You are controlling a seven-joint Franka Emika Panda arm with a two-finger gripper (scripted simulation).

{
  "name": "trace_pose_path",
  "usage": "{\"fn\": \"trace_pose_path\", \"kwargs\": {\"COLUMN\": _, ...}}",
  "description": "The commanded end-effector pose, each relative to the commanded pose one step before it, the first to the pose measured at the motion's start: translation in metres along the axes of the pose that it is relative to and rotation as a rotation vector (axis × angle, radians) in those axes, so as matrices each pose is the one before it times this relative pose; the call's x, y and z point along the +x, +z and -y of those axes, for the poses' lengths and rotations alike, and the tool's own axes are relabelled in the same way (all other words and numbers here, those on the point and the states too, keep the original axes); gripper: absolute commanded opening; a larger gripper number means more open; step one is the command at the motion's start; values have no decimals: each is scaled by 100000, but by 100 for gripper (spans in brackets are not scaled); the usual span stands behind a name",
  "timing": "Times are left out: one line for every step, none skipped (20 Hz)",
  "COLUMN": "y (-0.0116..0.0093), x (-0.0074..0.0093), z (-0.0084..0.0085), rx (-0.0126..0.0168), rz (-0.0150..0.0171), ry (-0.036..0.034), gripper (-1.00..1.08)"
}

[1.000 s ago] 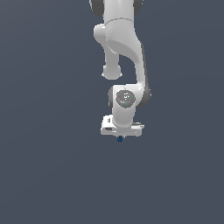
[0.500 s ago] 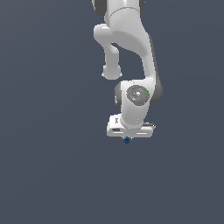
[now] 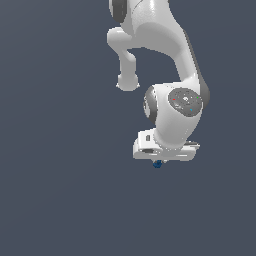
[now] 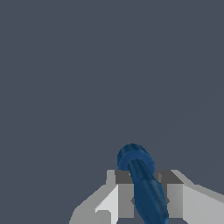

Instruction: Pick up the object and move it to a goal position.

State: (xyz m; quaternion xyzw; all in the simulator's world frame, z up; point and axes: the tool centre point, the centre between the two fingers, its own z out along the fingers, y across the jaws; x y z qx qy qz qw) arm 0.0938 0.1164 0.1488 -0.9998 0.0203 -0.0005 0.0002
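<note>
Under the white claw (image 3: 159, 161) in the exterior view, only a speck of the small dark blue rounded object (image 3: 157, 164) shows; the claw's flat body hides the rest, and the fingertips cannot be made out there. The white robot arm (image 3: 165, 55) is cut off at the top edge, but its base is in sight.

Wrist view: the same dark blue object (image 4: 142, 183) reads as an elongated, rounded piece, a thicker knob at the far end, its near end cut off by the picture's edge. It sits between the two grey finger pads (image 4: 126, 192), tilted rather than square to them. The pads press against it from both sides, so the claw (image 4: 146, 192) is pinching the object.

Surroundings: plain dark grey-blue background (image 3: 60, 190) on all sides in both views, no edges or other items visible. Whether the object touches any table below cannot be told; nothing marks a surface.

Arm pose: the upper link comes down from the top, bends at a rounded elbow, and ends in a bulky wrist joint (image 3: 175, 112) toward the exterior view's right. Claw points straight down.
</note>
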Motion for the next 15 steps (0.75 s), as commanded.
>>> {"fn": "trace_pose_path", "kwargs": {"y": -986, "x": 707, "z": 715, "rx": -42, "rz": 96, "ry": 77, "gripper": -100}}
{"fn": "trace_pose_path", "kwargs": {"y": -306, "x": 230, "z": 232, "rx": 0, "rz": 0, "ry": 0, "gripper": -100}}
{"fn": "trace_pose_path", "kwargs": {"y": -275, "x": 209, "z": 208, "rx": 0, "rz": 0, "ry": 0, "gripper": -100}}
{"fn": "trace_pose_path", "kwargs": {"y": -246, "x": 189, "z": 186, "rx": 0, "rz": 0, "ry": 0, "gripper": -100}}
{"fn": "trace_pose_path", "kwargs": {"y": -218, "x": 169, "z": 166, "rx": 0, "rz": 0, "ry": 0, "gripper": -100}}
{"fn": "trace_pose_path", "kwargs": {"y": -191, "x": 151, "z": 145, "rx": 0, "rz": 0, "ry": 0, "gripper": -100}}
{"fn": "trace_pose_path", "kwargs": {"y": -165, "x": 133, "z": 126, "rx": 0, "rz": 0, "ry": 0, "gripper": -100}}
{"fn": "trace_pose_path", "kwargs": {"y": -140, "x": 116, "z": 107, "rx": 0, "rz": 0, "ry": 0, "gripper": -100}}
{"fn": "trace_pose_path", "kwargs": {"y": -116, "x": 100, "z": 90, "rx": 0, "rz": 0, "ry": 0, "gripper": -100}}
{"fn": "trace_pose_path", "kwargs": {"y": -94, "x": 84, "z": 73, "rx": 0, "rz": 0, "ry": 0, "gripper": -100}}
{"fn": "trace_pose_path", "kwargs": {"y": -72, "x": 68, "z": 57, "rx": 0, "rz": 0, "ry": 0, "gripper": -100}}
{"fn": "trace_pose_path", "kwargs": {"y": -53, "x": 53, "z": 42, "rx": 0, "rz": 0, "ry": 0, "gripper": -100}}
{"fn": "trace_pose_path", "kwargs": {"y": -35, "x": 38, "z": 28, "rx": 0, "rz": 0, "ry": 0, "gripper": -100}}
{"fn": "trace_pose_path", "kwargs": {"y": -20, "x": 23, "z": 16, "rx": 0, "rz": 0, "ry": 0, "gripper": -100}}
{"fn": "trace_pose_path", "kwargs": {"y": -6, "x": 7, "z": 5, "rx": 0, "rz": 0, "ry": 0, "gripper": -100}}
